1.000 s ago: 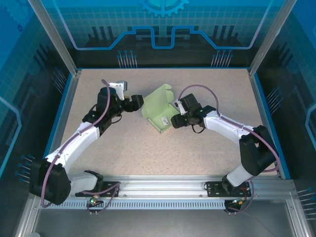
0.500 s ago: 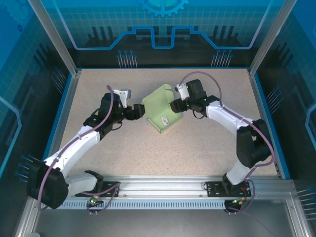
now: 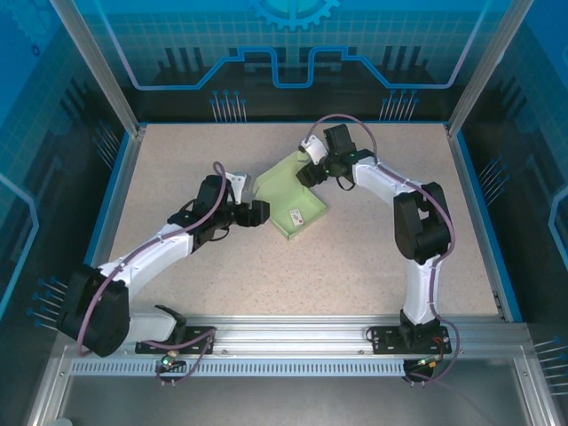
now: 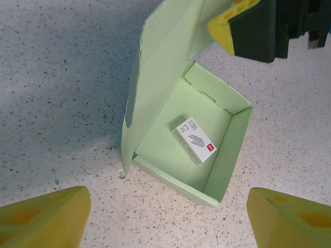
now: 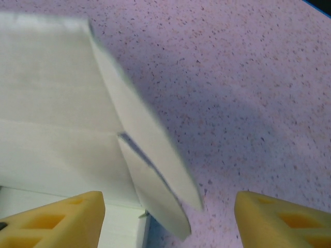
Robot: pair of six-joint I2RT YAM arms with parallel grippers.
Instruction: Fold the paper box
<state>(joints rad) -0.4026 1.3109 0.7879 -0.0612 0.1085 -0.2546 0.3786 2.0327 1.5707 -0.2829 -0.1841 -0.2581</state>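
The paper box [image 3: 280, 182] lies mid-table as an open pale green tray with its lid leaning up and back. A small white packet [image 3: 297, 214] rests on the tray floor [image 4: 163, 142]. My left gripper [image 3: 258, 213] stands open just off the box's near-left wall, its yellow fingertips [image 4: 46, 217] wide apart with bare table between them. My right gripper [image 3: 307, 174] is open at the lid's far edge. In its wrist view the lid panel [image 5: 57, 98] and a side tab [image 5: 158, 199] hang between its fingertips without being clamped. One of its pads [image 4: 227, 26] shows above the lid [image 4: 165, 46].
The speckled tabletop [image 3: 204, 151] is bounded by blue rails and an aluminium frame [image 3: 293, 333] at the near edge. Free room lies left, right and in front of the box.
The right arm swung from the box's right side to the lid's far edge. The left gripper came down and moved nearer the front. The lid still leans back.
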